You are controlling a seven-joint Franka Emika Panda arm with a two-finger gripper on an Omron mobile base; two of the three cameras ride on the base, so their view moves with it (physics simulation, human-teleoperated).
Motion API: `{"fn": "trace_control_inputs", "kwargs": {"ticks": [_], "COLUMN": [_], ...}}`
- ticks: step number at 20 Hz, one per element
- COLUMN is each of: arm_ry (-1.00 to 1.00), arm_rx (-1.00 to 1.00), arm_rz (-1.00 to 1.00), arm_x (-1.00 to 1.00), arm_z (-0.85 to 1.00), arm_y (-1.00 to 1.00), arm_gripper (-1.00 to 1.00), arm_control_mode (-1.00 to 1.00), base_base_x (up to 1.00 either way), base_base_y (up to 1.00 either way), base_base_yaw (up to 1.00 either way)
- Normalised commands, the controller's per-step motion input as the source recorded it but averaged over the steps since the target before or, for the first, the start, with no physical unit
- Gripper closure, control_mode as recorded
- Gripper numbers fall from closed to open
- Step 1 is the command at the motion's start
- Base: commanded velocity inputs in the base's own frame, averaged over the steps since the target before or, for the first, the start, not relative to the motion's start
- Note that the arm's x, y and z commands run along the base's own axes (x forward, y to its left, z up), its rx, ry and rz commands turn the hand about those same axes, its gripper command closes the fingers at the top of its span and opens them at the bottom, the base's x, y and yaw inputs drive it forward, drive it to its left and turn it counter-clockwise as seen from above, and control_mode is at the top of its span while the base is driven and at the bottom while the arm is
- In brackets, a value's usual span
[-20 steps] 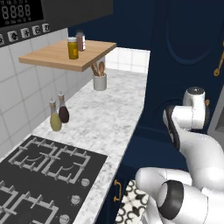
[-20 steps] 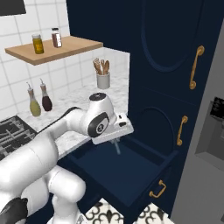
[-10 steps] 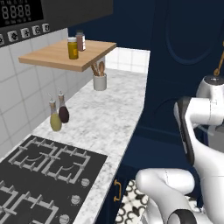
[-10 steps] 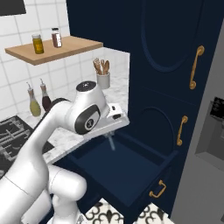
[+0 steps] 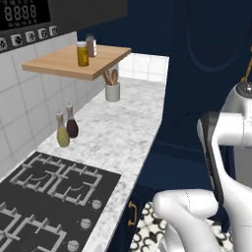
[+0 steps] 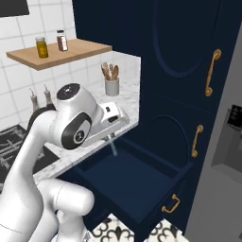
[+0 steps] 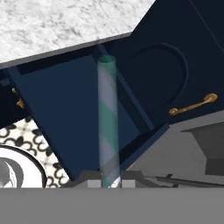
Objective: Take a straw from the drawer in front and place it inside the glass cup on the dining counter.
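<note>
The straw (image 7: 107, 118) is a slim translucent tube with green and white stripes. It juts straight out from the gripper (image 7: 109, 183), whose jaws are clamped on its end, above the open navy drawer (image 6: 137, 182).

Straw (image 7: 107, 118): green and pale white-grey diagonal stripes, half see-through. Drawer (image 6: 137, 182): navy blue inside and out, brass-gold handle (image 6: 171, 204). Cabinet doors (image 6: 182, 56): navy, gold handles. Surface (image 5: 115, 128): white-grey speckled marble. Hob (image 5: 44, 197): black, grey grates. Wall tiles (image 5: 24, 106): white. Shelf (image 5: 76, 61): light wood. Jars on shelf: one yellow-amber (image 5: 82, 54), one brown-red (image 5: 91, 46). Bottles: one yellow-olive (image 5: 62, 135), one dark brown (image 5: 72, 127). Utensil pot (image 5: 112, 92): light grey, wooden utensils. Floor (image 5: 157, 226): white with black ornate pattern
</note>
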Motion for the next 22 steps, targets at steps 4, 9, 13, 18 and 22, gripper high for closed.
{"fn": "trace_control_inputs", "kwargs": {"ticks": [4,9,13,18,22], "arm_ry": [0.0,0.0,0.0,0.0,0.0], "arm_rx": [0.0,0.0,0.0,0.0,0.0], "arm_rz": [0.0,0.0,0.0,0.0,0.0], "arm_x": [0.0,0.0,0.0,0.0,0.0], "arm_z": [0.0,0.0,0.0,0.0,0.0], "arm_y": [0.0,0.0,0.0,0.0,0.0], "arm_gripper": [1.0,1.0,1.0,1.0,1.0], "arm_control_mode": [1.0,1.0,1.0,1.0,1.0], "base_base_x": [-0.64,-0.51,-0.22,-0.03,0.0], "base_base_y": [0.03,0.0,0.0,0.0,0.0], "base_base_yaw": [-0.13,-0.51,-0.73,-0.86,-0.95]}}
